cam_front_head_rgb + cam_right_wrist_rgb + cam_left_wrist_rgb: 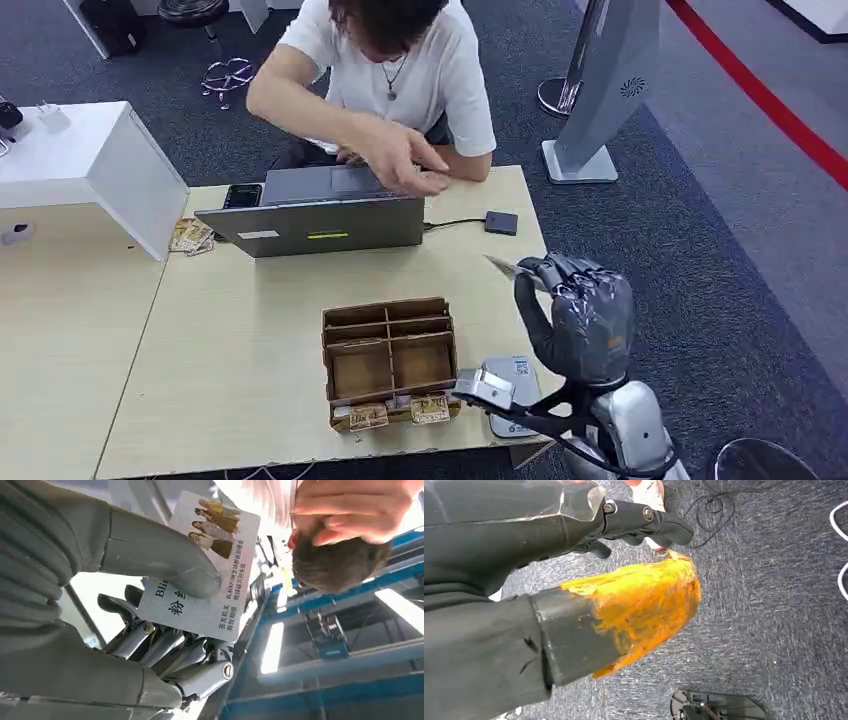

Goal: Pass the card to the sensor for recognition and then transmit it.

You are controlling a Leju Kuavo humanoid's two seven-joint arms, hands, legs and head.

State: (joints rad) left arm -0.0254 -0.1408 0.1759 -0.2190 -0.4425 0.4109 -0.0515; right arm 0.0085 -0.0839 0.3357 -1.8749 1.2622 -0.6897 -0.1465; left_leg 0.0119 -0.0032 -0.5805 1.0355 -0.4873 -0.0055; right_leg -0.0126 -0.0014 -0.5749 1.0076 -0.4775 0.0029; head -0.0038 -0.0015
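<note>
A pale wooden table (250, 340) stood on dark blue-grey carpet (700, 250), with a red stripe (760, 95) running across the floor at the far right and a white counter (90, 160) beside the table's left end. Across the table sat a person (390, 70) in a white T-shirt, one hand (400, 160) reaching over an open grey laptop (320, 215), from which a cable ran to a small dark square sensor (502, 222) lying flat on the wood. Near the front edge stood a brown cardboard box (390, 358) divided into compartments, and just beside it lay a light grey rounded device (513, 390). The right hand (580, 315), dark grey with a ribbed cover, was raised above the table's right edge, gripping the card (205, 570), a thin glossy rectangle printed with figures and text, between its thick thumb and the fingers (190, 660) behind it. The left hand (574, 580) hung above the carpet, its orange-smeared thumb and dark fingers held apart around nothing.
</note>
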